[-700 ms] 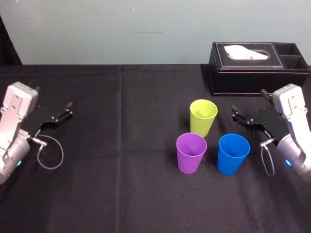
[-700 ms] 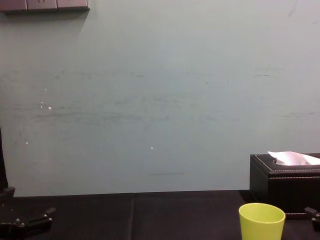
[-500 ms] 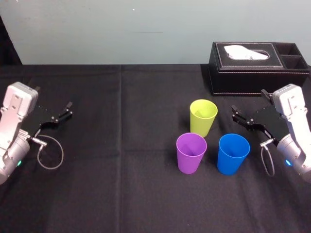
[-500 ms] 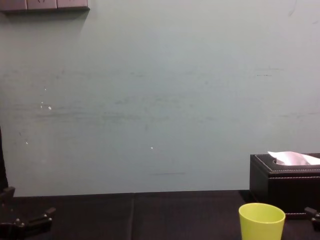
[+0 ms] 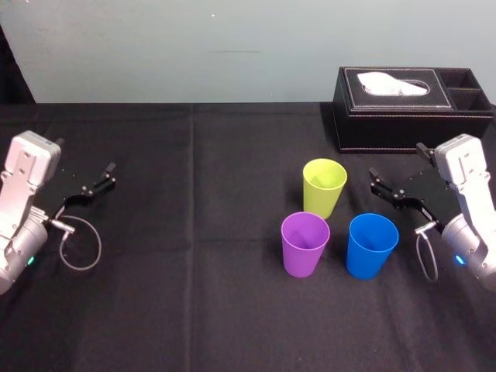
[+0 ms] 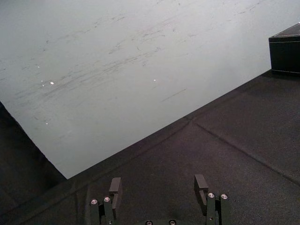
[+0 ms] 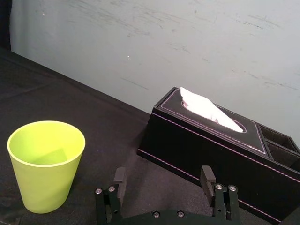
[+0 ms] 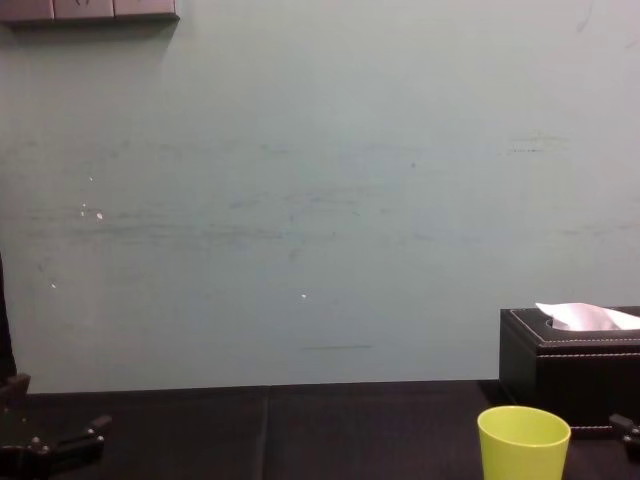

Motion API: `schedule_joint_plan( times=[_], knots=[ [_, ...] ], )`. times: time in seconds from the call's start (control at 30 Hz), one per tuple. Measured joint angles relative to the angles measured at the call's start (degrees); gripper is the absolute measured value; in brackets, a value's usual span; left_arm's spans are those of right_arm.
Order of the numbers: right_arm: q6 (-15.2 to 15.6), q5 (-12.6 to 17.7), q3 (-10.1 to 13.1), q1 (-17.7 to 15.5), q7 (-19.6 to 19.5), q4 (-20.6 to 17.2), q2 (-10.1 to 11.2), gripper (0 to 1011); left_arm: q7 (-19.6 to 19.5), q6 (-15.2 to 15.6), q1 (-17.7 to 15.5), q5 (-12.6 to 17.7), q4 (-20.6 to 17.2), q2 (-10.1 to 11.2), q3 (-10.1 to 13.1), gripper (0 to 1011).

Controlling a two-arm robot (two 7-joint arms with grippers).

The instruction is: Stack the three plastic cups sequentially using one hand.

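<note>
Three plastic cups stand upright and apart on the black table: a yellow-green cup (image 5: pixel 324 187) (image 7: pixel 46 164) (image 8: pixel 523 442) farthest back, a purple cup (image 5: pixel 304 243) in front of it to the left, and a blue cup (image 5: pixel 372 245) in front to the right. My right gripper (image 5: pixel 397 172) (image 7: pixel 163 183) is open and empty, just right of the yellow-green cup and behind the blue one, touching neither. My left gripper (image 5: pixel 84 180) (image 6: pixel 158 185) rests open and empty at the table's left side, far from the cups.
A black tissue box (image 5: pixel 411 107) (image 7: pixel 220 145) (image 8: pixel 572 362) with a white tissue stands at the back right, behind my right gripper. The black cloth table (image 5: pixel 194 232) stretches bare between my left gripper and the cups. A pale wall (image 8: pixel 320 200) rises behind.
</note>
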Motion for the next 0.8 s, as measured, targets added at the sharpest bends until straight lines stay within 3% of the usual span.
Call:
schedule_joint_plan(
  times=[0.8],
  knots=[
    [-0.25, -0.01, 0.29, -0.11, 0.09, -0.04, -0.02, 1003, 0.00, 0.00, 0.00, 0.00, 0.00, 0.00, 0.00, 1011]
  ],
)
